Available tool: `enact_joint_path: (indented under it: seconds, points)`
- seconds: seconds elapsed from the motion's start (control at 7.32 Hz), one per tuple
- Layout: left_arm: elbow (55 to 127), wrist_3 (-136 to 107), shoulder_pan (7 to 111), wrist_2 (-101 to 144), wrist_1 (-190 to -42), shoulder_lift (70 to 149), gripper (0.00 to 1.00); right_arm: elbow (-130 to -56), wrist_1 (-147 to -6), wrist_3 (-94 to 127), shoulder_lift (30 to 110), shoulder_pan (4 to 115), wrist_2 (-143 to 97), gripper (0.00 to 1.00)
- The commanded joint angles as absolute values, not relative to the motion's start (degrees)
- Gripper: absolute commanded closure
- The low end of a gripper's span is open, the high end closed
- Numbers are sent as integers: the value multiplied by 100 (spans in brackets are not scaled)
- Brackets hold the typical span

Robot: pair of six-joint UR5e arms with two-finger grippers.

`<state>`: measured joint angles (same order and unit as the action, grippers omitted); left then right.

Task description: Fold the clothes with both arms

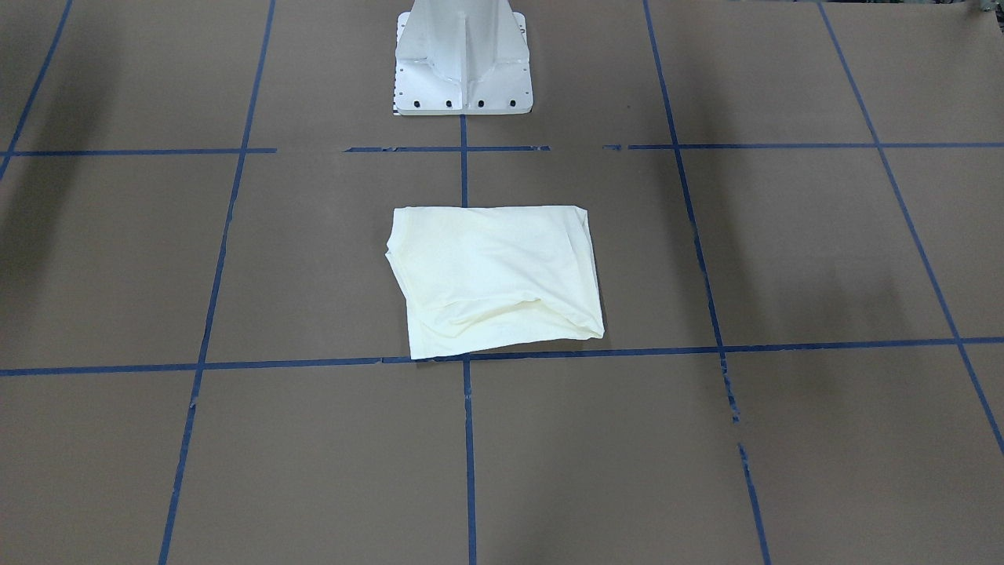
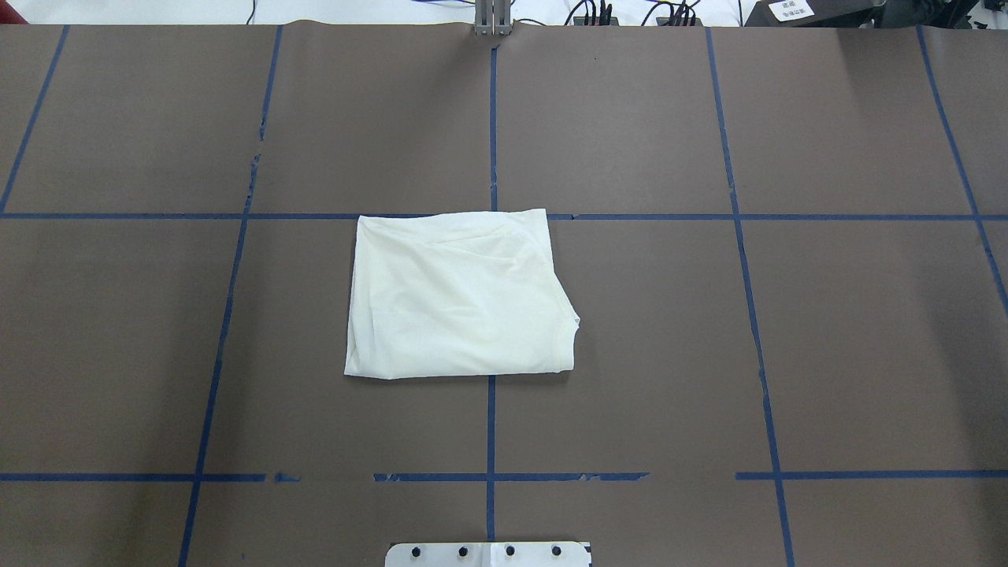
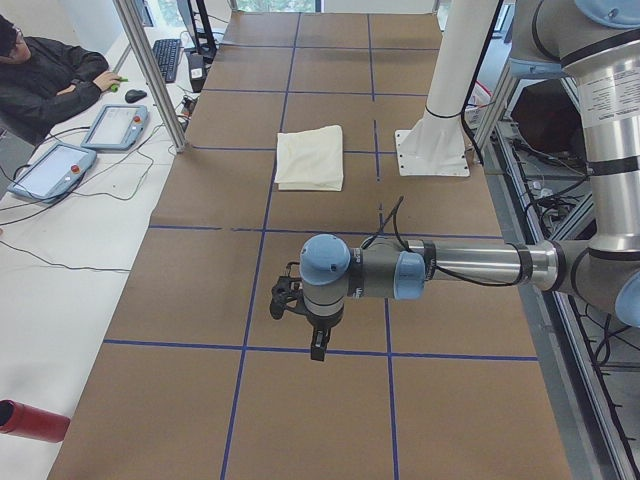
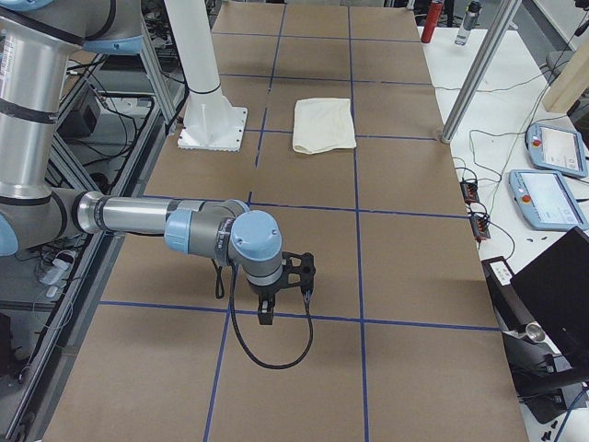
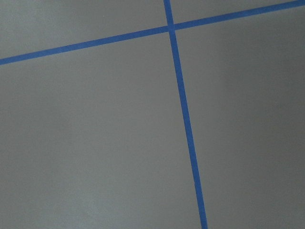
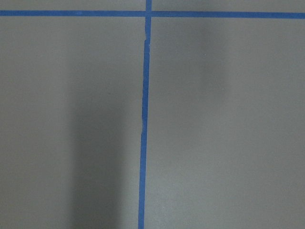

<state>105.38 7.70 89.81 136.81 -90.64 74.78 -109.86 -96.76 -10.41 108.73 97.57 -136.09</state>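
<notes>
- Cream, soft-looking knit: the T-shirt [image 2: 457, 299] lies as a compact, roughly rectangular stack at the middle of the desk [image 2: 669, 354], just ahead of the white pedestal [image 1: 463, 55]. Its far edge runs along a blue tape line [image 2: 669, 216]. The plain side is up and no print shows.
- A ribbed neckline [image 2: 568, 327] peeks out at the near corner on the robot's right. The far edge is looser and rumpled, with a puffed fold.
- Handling, as I judge it: light and limp with no stiffness. Lifted at a single point, it would sag and the layers would spill open. The layers probably slide over one another, and the smooth brown paper gives little drag.
- Where to hold: for a further fold or a tidy, take two corners of one short side, one per tool. Pinch low and through every layer. The firm folded edge is a safer hold than the loose open one.
- The left tool [image 3: 316, 345] hangs over bare desk toward the robot's left end, well apart from the shirt. The right tool [image 4: 267, 313] does likewise toward the right end.
- Only the side cameras catch the tools, so I cannot tell whether either is parted or closed. No cloth hangs from them.
- The folding looks about finished.
</notes>
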Motion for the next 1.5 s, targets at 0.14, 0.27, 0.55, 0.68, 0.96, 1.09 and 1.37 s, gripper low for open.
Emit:
enact_joint_path:
  seconds: [0.14,0.27,0.55,0.68,0.96,1.09,1.37]
  points:
    - [10520,773,8982,13922,-9053,7471,0,-10986,-9694,-959,10837,9651,-13544,0]
    - [10521,773,8991,13896,-9053,7471,0,-10986,-9703,-949,10837,9598,-13405,0]
    - [10503,773,9044,13904,-9053,7444,0,-10986,-9677,-967,10837,9598,-13271,0]
    - [10512,773,9061,13904,-9053,7453,0,-10986,-9677,-975,10837,9598,-13280,0]
    - [10538,765,9070,13547,-9053,7453,0,-10986,-9668,-1037,10837,9598,-13289,0]
    - [10582,747,9070,13222,-9053,7462,0,-10986,-9668,-1037,10837,9598,-13289,0]
    - [10600,738,9088,13210,-9053,7462,0,-10986,-9668,-1037,10837,9598,-13289,0]
